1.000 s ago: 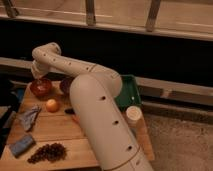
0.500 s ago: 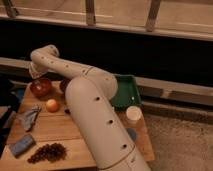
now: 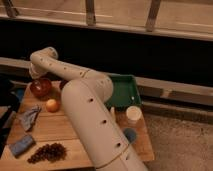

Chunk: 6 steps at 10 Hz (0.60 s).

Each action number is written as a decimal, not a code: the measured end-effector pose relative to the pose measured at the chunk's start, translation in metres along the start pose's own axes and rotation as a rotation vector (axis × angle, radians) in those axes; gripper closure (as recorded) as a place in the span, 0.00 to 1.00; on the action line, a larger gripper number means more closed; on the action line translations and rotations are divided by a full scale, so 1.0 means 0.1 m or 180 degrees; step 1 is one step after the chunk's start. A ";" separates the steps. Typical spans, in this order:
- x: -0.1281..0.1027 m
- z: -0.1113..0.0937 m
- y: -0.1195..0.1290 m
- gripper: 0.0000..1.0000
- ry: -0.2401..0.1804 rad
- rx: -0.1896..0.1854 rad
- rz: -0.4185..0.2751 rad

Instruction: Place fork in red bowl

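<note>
- The fork cannot be made out anywhere; it may be hidden at the arm's end over the red bowl [image 3: 41, 87], or already inside it, but that cannot be told.
- By its kind, a slim metal fork should be light, stiff and slippery; I judge the handle's middle the best place to pinch it, across the narrow width, since a grip near the tines would let it swing.
- The red bowl sits at the far left corner of the wooden table [image 3: 55, 131], its glossy inside partly covered by the arm.
- The gripper [image 3: 35, 75] is right over the bowl's far rim, at the end of the white arm [image 3: 90, 107]; whether its fingers are spread or closed, or hold anything, cannot be told.
- Just nearer than the bowl lies an orange fruit [image 3: 52, 105].
- Nearer again, to the left: a grey cloth [image 3: 29, 117], a blue sponge [image 3: 22, 144] and a dark bunch of grapes [image 3: 47, 152].
- Well to the bowl's right stand a green tray [image 3: 125, 91] and a white cup [image 3: 133, 115].
</note>
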 end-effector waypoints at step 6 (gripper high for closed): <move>0.13 0.12 -0.09 0.37 0.0098 0.0026 0.0066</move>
